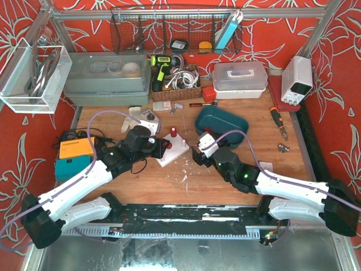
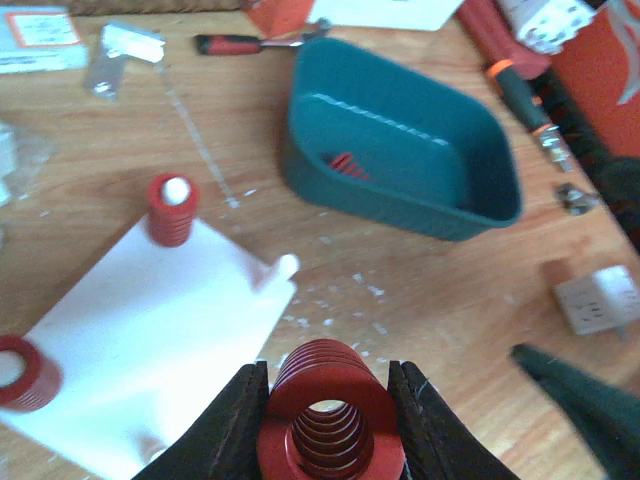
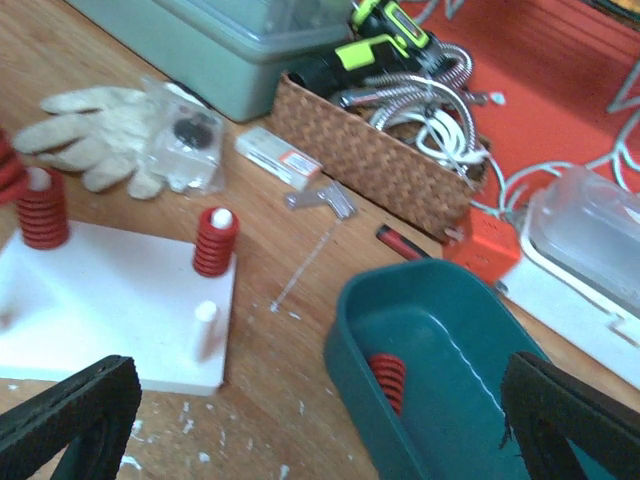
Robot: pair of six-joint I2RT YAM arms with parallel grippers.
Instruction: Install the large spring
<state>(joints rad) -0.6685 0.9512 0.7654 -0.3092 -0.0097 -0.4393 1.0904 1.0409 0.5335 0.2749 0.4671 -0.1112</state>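
My left gripper (image 2: 328, 400) is shut on the large red spring (image 2: 330, 425), held on its side above the left part of the white peg plate (image 2: 150, 330). A bare white peg (image 2: 286, 266) stands at the plate's near right corner. A smaller red spring (image 2: 172, 210) sits on the far peg, and another red spring (image 2: 25, 372) is at the plate's left edge. My right gripper (image 3: 320, 440) is open and empty, above the table between the plate (image 3: 100, 300) and the teal bin (image 3: 440, 300). In the top view, both grippers (image 1: 161, 148) (image 1: 197, 157) flank the plate (image 1: 176, 151).
The teal bin (image 2: 400, 215) holds one small red spring (image 2: 347, 163). A wicker basket (image 3: 380, 150), a grey-green box (image 1: 107, 79), a white glove (image 3: 90, 130), a red-handled tool (image 2: 250, 43), an orange screwdriver (image 1: 278, 121) and a power supply (image 1: 297, 79) lie further back.
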